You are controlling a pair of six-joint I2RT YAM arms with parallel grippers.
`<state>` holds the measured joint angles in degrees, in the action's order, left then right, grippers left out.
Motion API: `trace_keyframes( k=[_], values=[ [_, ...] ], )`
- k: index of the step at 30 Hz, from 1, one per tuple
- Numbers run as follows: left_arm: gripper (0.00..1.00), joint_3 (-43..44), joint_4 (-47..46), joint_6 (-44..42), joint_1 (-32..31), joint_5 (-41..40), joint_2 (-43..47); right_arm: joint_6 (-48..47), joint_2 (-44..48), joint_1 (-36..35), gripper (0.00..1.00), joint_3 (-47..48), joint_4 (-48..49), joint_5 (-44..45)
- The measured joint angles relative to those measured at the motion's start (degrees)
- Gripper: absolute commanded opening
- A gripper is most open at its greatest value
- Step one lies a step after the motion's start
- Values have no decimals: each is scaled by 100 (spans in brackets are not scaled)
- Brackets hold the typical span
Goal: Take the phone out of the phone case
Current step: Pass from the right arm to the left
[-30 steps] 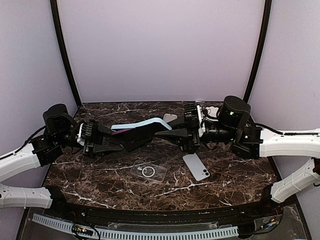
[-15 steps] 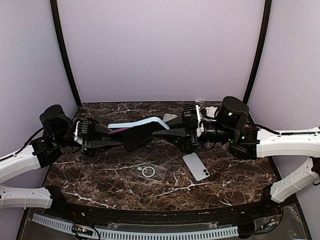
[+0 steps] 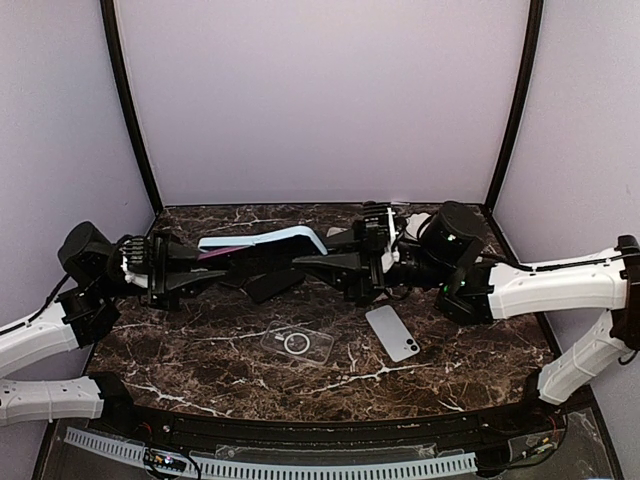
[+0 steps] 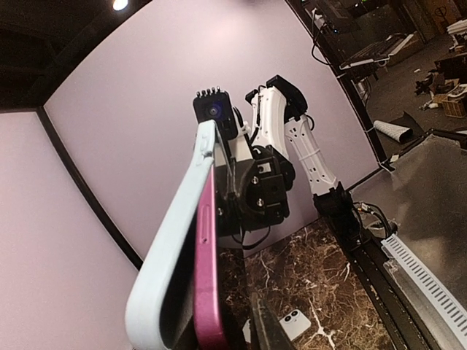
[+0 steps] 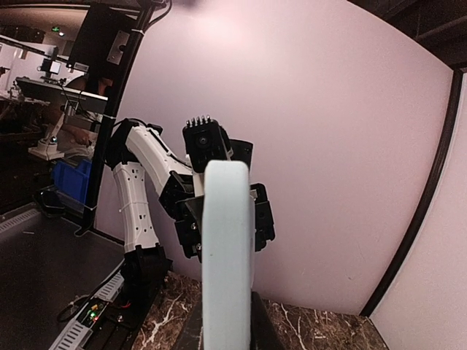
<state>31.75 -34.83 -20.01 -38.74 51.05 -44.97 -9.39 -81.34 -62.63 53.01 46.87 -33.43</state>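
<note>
A light blue phone case (image 3: 262,239) (image 4: 171,248) hangs level above the table between both arms, with a pink phone (image 3: 225,251) (image 4: 206,277) in it. In the left wrist view the near end of the case bows away from the phone, leaving a dark gap. My left gripper (image 3: 215,268) (image 4: 211,337) is closing on that end of the phone; one dark finger (image 4: 266,328) shows beside it. My right gripper (image 3: 312,262) (image 5: 228,332) is shut on the far end of the case (image 5: 228,255), seen edge-on with a finger on each side.
On the marble table (image 3: 200,360) lie a clear case with a ring (image 3: 297,343), a white phone face down (image 3: 392,333) (image 4: 295,324), a black flat piece (image 3: 272,285) under the held case, and a pale phone (image 3: 340,235) at the back.
Both arms and the held case have shifted left and the case now lies more level. The left jaws have closed in on the phone's end.
</note>
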Motion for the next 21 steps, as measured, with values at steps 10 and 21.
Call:
trace_keyframes(
  k=[10,21],
  values=[
    [0,-103,-673,949,98,44,-26,254,-474,-22,37,-55,1222,-87],
    [0,24,579,-479,103,-439,-404,278,706,-42,99,-625,-210,1038]
  ],
)
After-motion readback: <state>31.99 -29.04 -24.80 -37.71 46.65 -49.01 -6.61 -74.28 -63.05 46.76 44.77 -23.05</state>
